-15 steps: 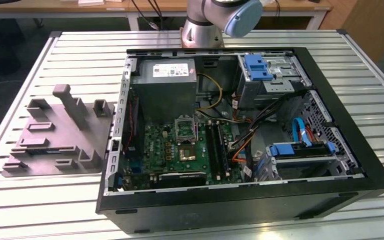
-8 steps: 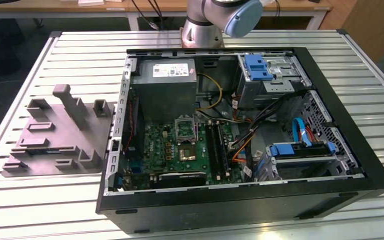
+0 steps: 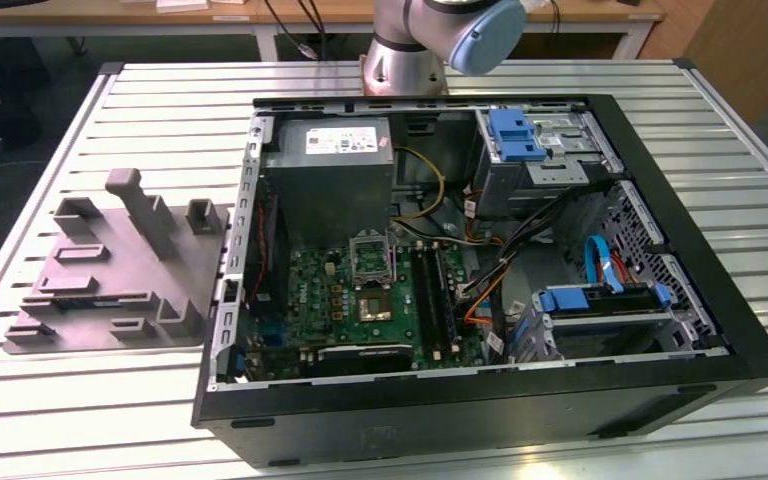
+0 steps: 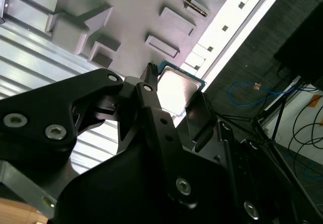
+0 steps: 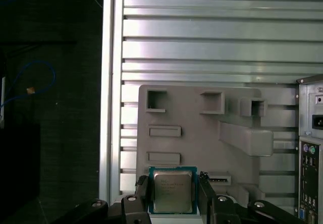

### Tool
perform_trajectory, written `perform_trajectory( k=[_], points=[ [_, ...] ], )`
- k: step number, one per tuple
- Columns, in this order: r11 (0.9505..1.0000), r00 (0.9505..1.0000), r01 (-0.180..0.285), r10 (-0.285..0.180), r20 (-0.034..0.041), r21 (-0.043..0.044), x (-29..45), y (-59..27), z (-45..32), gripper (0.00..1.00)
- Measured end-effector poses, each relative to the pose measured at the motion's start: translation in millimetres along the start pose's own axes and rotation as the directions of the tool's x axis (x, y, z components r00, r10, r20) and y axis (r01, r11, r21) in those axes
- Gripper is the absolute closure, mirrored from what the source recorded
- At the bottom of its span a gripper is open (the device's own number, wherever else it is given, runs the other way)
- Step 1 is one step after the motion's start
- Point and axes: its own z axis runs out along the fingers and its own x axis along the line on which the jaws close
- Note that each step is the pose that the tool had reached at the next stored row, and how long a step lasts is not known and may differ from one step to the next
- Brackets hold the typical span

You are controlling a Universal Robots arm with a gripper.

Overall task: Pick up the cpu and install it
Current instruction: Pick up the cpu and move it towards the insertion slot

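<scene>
gripper (image 5: 173, 189) clenched on the cpu (image 5: 172, 198) – chip between its fingers (image 5: 143, 192) | grey fixture tray (image 5: 202, 138) below the gripper, well apart | open computer case (image 3: 491, 405) holds green motherboard (image 3: 337, 300) – socket (image 3: 372, 258) on it

In the first wrist view, the cpu (image 5: 172, 191) sits between the two fingers (image 5: 143, 192) of my claw (image 5: 173, 196), one finger touching each side. Past the cpu lies the holder plate (image 5: 192, 123), flat on the table (image 5: 217, 37).

In the exterior view, the holder plate is on the exterior view's left, and the open computer case (image 3: 491, 420) stands just beside it on the right. My arm's foot (image 3: 408, 60) stands behind the case. Inside the case, the motherboard (image 3: 344, 295) lies on the bottom with the socket (image 3: 373, 258) on it. The power box (image 3: 337, 170) sits behind the socket. Two drive cages (image 3: 534, 150) sit on the right side, one behind the other.
</scene>
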Motion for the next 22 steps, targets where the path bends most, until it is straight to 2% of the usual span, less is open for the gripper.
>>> perform_trajectory(
  k=[15, 22],
  points=[
    [1.0000, 1.0000, 0.000, 0.000, -0.0001, 0.0000, -0.2, 0.2, -5.9, 0.53],
    [1.0000, 1.0000, 0.000, 0.000, 0.0001, 0.0000, -3.7, 0.2, -5.7, 0.53]
  ],
)
